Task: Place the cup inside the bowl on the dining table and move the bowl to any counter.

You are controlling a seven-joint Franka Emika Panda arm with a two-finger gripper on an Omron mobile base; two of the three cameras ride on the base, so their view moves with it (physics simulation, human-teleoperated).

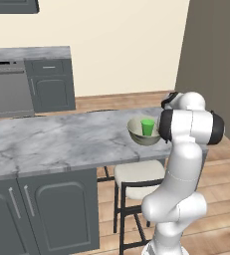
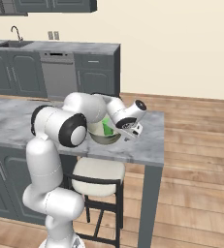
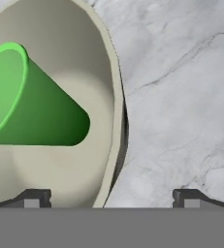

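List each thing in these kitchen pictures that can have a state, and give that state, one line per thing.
cup: upright inside the bowl, empty.
bowl: upright on the dining table, holding the cup, near the table's end.
gripper: open, fingers astride the bowl's rim, one inside and one outside, not closed on it.
dining table: carries the bowl.
stool: tucked under the table's end, unoccupied.
dishwasher: door shut.

No legible text — none anywhere
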